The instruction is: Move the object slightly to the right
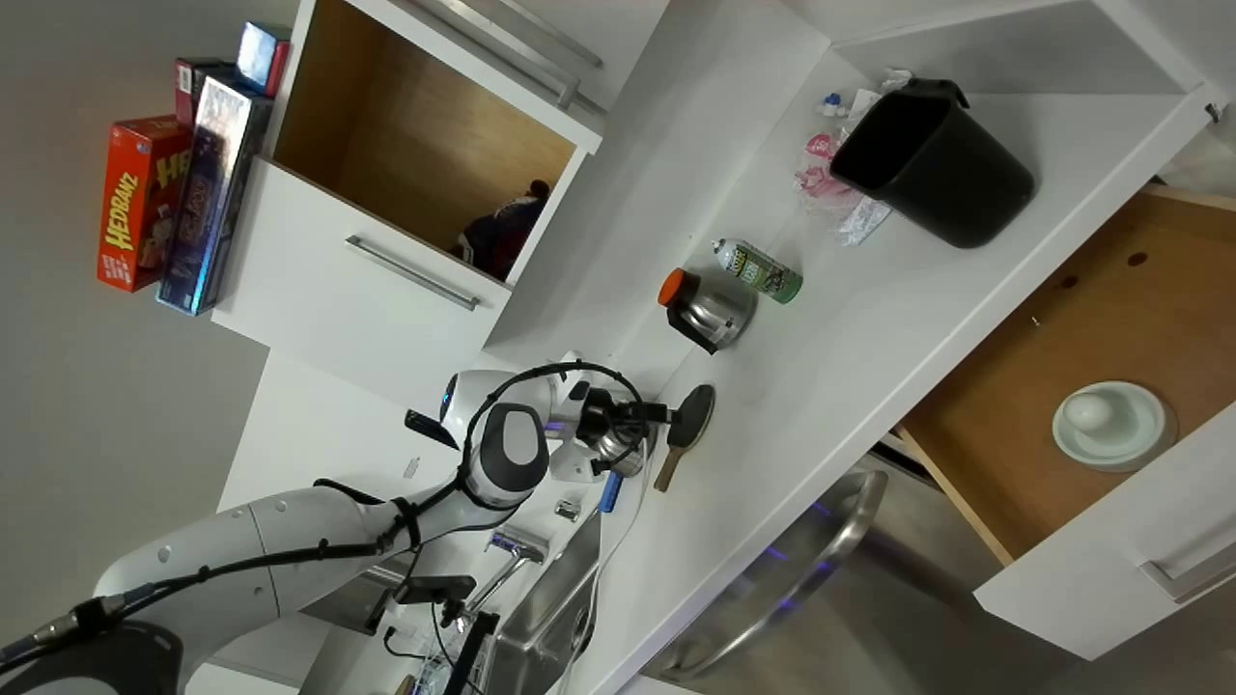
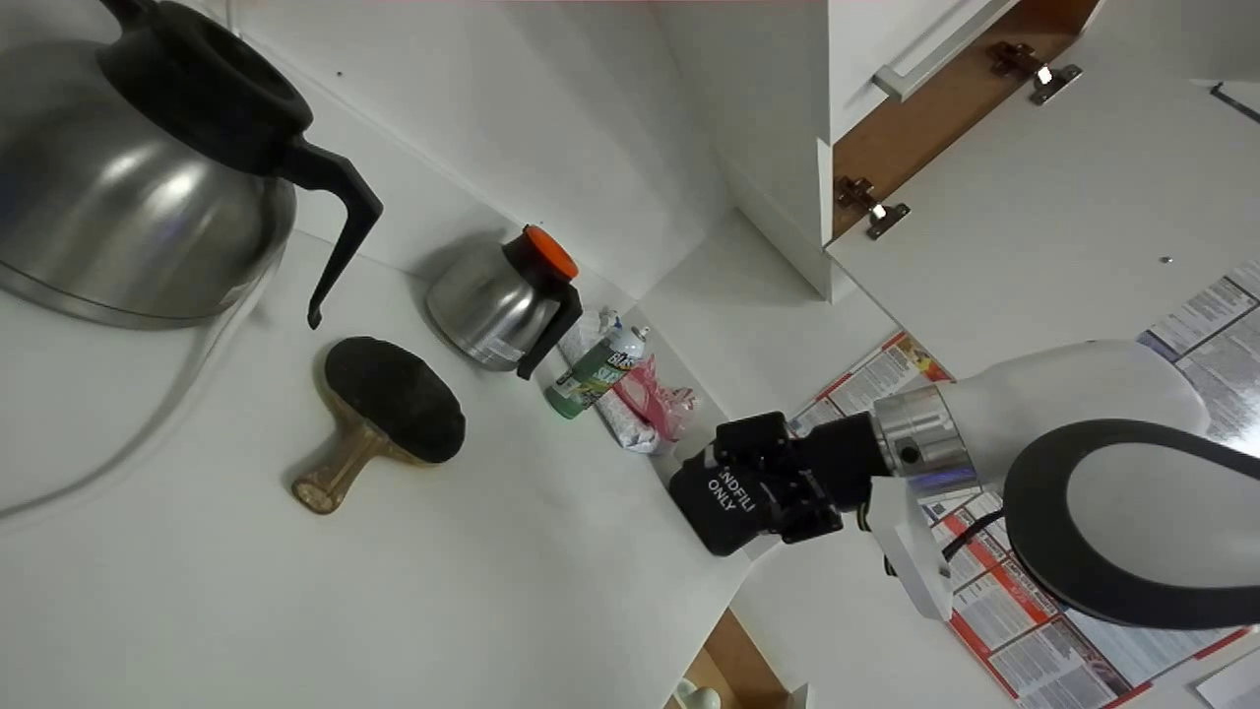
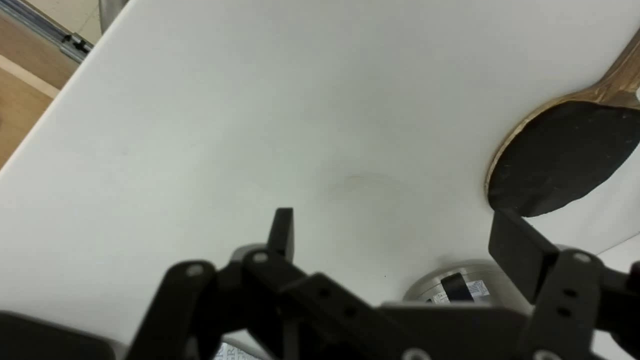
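The object is a paddle with a black oval face and a tan wooden handle. It lies flat on the white counter in both exterior views, at the paddle (image 1: 691, 417) and the paddle (image 2: 394, 399). In the wrist view the paddle (image 3: 560, 155) is at the right edge, its handle end cut off. My gripper (image 3: 393, 215) is open with nothing between its fingers. The paddle lies beyond the right fingertip, which overlaps its edge in that view; contact cannot be told. In the exterior views the gripper (image 1: 634, 439) is above the counter, and the gripper (image 2: 755, 483) appears apart from the paddle.
A steel carafe with orange lid (image 1: 716, 314), a spray can (image 1: 765, 273), a pink plastic bag (image 1: 823, 179) and a black bin (image 1: 970, 179) stand along the counter. A large steel carafe (image 2: 128, 207) and a white cable (image 2: 177, 404) are near the paddle. A drawer (image 1: 1024, 328) is open below.
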